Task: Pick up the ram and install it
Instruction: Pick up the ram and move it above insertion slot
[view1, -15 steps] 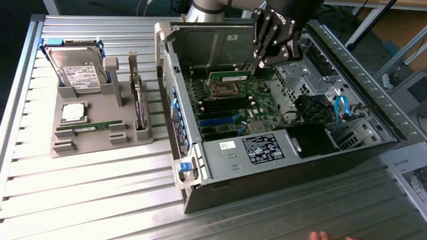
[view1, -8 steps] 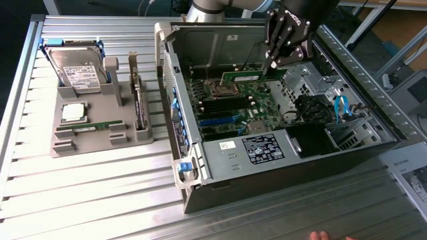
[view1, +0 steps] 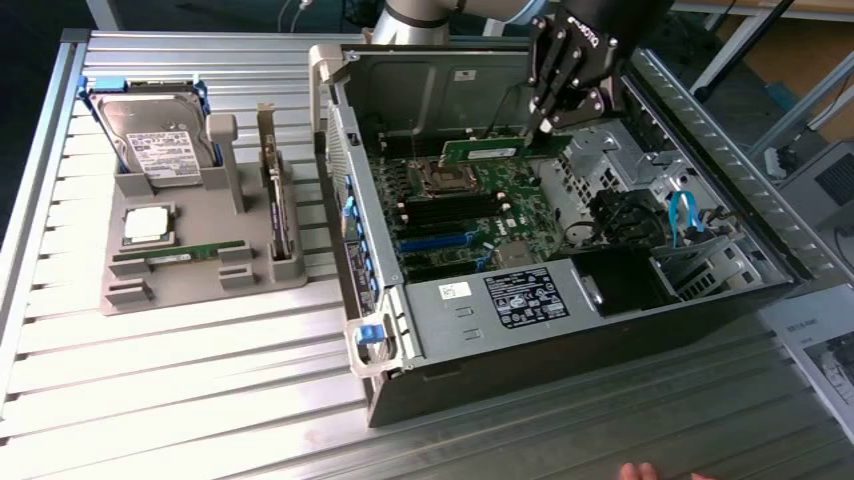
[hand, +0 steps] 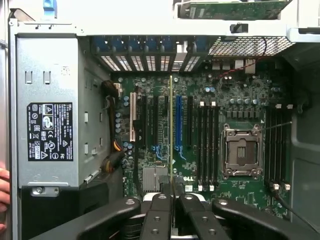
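The ram (view1: 487, 150) is off the tray and in the air inside the open computer case (view1: 587, 330), a slim green stick held level above the motherboard (view1: 494, 215) near the case's far wall. In the wrist view it shows edge-on as a thin pale line (hand: 171, 130) running out from between the fingers. The gripper (view1: 547, 125) is clamped on one end of it; in the wrist view its black fingers (hand: 161, 215) press in on the stick from both sides, with nothing else in their hold. So the pick-up looks done, while the install is not: the stick hangs clear of the board, in no socket. Seen from the wrist, its edge lies just beside the blue expansion slot (hand: 178, 125), while the black memory slots (hand: 205, 145) flank the bare processor socket (hand: 242, 152) a little way off. By that I judge the lining-up over a memory slot and the press home are both left to do, though the camera's angle may be misleading. Outward from there, the power supply (hand: 47, 132) fills one end of the case. On the exterior view's left, well apart from the case, the grey parts tray (view1: 174, 290) holds a hard drive (view1: 154, 140), a square silver processor (view1: 147, 225), an upright dark expansion card (view1: 276, 195) and another green stick (view1: 174, 255). A person's fingertips (view1: 641, 470) rest at the table's near edge.
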